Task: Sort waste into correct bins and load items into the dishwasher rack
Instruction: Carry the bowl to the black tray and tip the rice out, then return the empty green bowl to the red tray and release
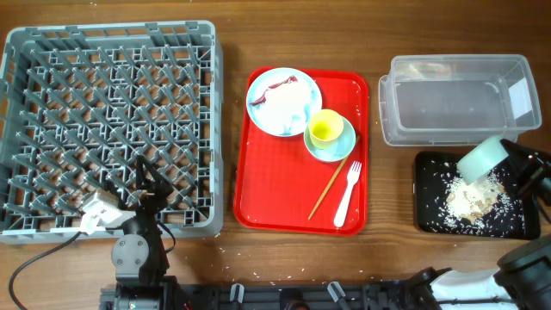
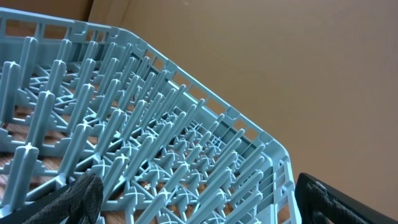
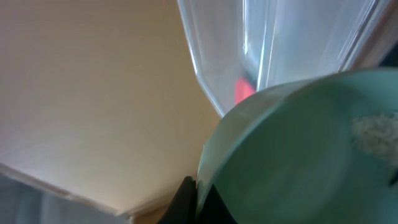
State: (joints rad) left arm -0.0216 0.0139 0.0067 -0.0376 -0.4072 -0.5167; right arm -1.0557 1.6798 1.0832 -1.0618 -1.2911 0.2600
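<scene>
While the right claw [image 1: 514, 164] is clamped on the tilted mint bowl [image 1: 484, 158] over the black tray [image 1: 424, 194], the rice clump [image 1: 472, 198] lies in that tray, next to the clear tub [image 1: 456, 99]. Left claw [image 1: 146, 182] hangs wide open over the rack [image 1: 112, 52], near edge. Plate [image 1: 284, 102], cup [image 1: 325, 129], fork [image 1: 348, 194], chopstick [image 1: 330, 188] sit on red tray [image 1: 258, 189].

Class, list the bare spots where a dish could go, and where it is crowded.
Free: the table between red tray and black tray, below the clear tub; the red tray's lower left. Narrow: the gap between rack and red tray. Crowded: its top, with plate and cup.
</scene>
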